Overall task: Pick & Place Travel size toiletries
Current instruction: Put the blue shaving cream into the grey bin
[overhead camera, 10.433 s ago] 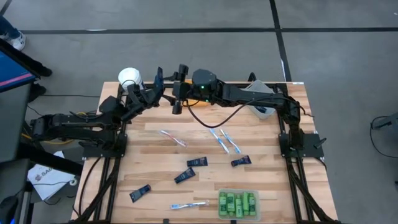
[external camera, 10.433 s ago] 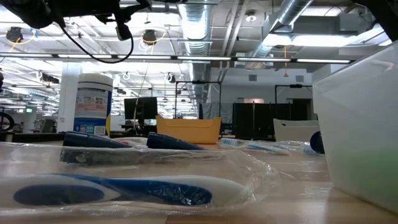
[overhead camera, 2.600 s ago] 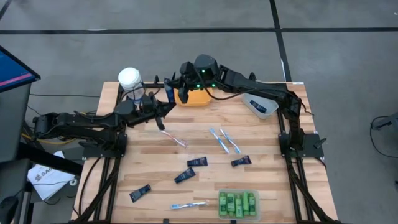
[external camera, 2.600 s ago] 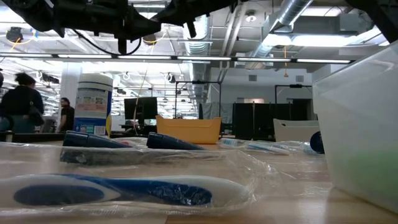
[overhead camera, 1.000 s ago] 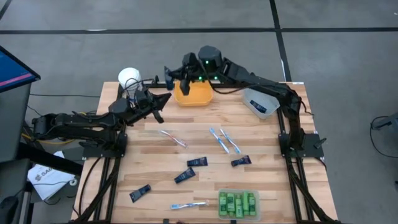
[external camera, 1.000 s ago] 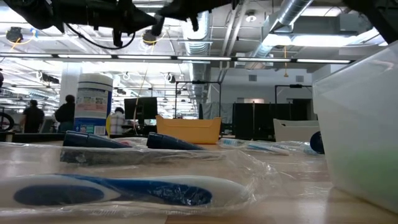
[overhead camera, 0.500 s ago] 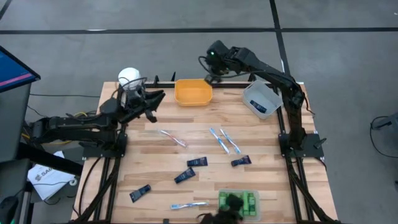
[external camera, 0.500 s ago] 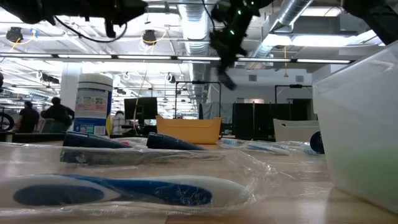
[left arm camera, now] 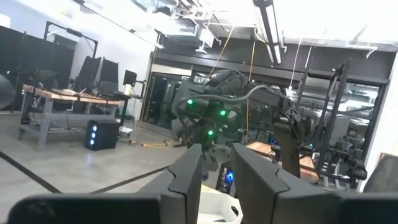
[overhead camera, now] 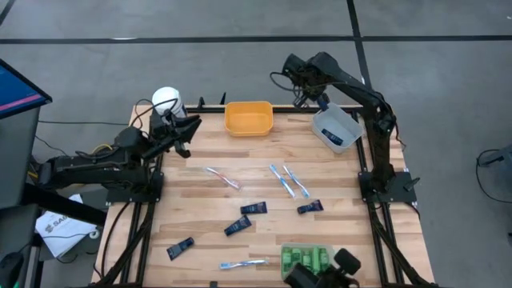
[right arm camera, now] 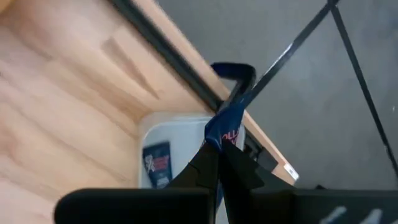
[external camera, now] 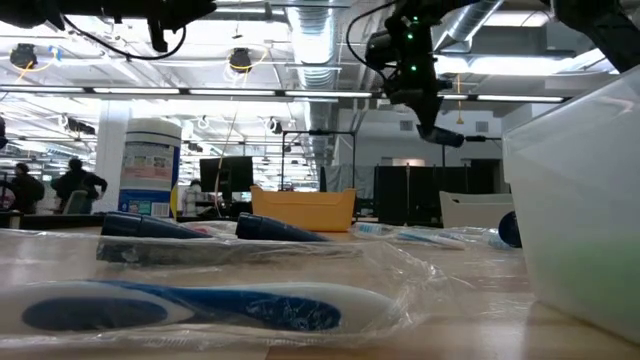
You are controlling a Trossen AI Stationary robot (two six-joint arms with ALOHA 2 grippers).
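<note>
right gripper point(right arm camera: 219, 163) clamps navy tube point(right arm camera: 225, 127) — above grey bin point(right arm camera: 147, 127).

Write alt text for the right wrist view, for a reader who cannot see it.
The right gripper holds a dark navy flat tube pinched between its fingers, hanging above a grey bin at the edge of the wooden table. Another navy tube already lies inside the bin, and grey floor shows beyond the table edge.

A wooden table point(overhead camera: 240, 200) carries an orange bin point(overhead camera: 248, 118), grey bin point(overhead camera: 336, 130) and white-lidded canister point(overhead camera: 166, 100) along its far edge, with toothbrushes point(overhead camera: 288, 181), navy tubes point(overhead camera: 254, 208) and a clear bin point(overhead camera: 304, 262) nearer.
</note>
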